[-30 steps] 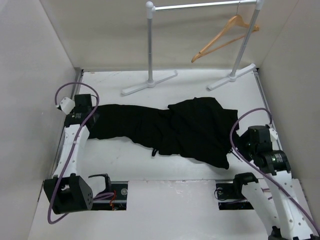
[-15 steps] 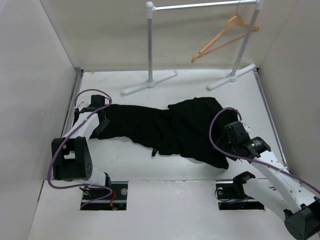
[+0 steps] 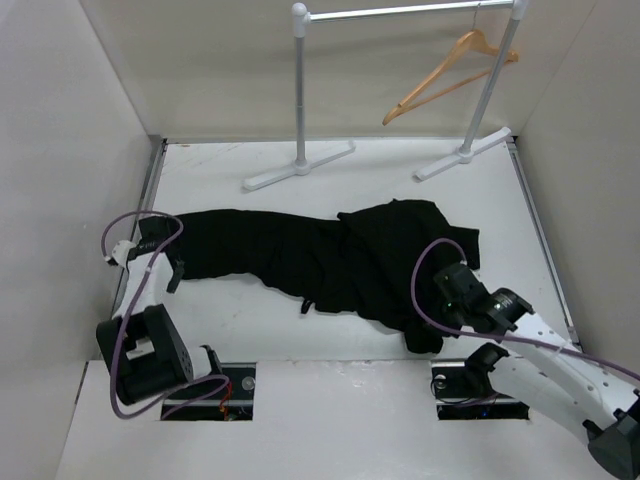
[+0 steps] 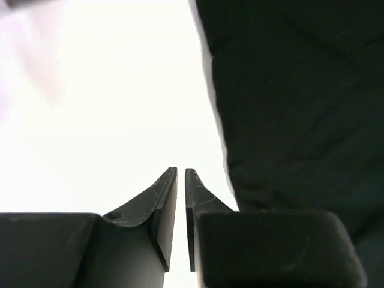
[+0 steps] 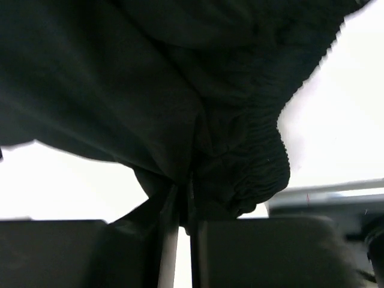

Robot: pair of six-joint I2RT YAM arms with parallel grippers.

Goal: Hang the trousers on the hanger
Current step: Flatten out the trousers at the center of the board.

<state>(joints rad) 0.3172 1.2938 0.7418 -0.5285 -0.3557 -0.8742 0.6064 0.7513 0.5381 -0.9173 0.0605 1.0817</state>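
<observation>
The black trousers (image 3: pixel 320 255) lie spread across the middle of the table, legs to the left and waist to the right. At the waist end, my right gripper (image 3: pixel 437 318) is shut on a fold of the gathered waistband (image 5: pixel 258 156), with cloth pinched between its fingers (image 5: pixel 183 192). My left gripper (image 3: pixel 172 278) stands at the leg end on the left. Its fingers (image 4: pixel 181 171) are almost together over bare table with nothing between them, and the trousers' edge (image 4: pixel 288 96) lies just to their right. The tan wooden hanger (image 3: pixel 447 73) hangs on the rail at the back right.
The grey rail stand (image 3: pixel 300 100) has two flat feet (image 3: pixel 298 168) on the table behind the trousers. Side walls close in the table on the left and right. Two cut-outs at the near edge (image 3: pixel 210 385) hold the arm bases.
The right gripper moved toward the near edge, closed on the waist and dragged that corner with it. The left gripper closed and shifted nearer, beside the leg end.
</observation>
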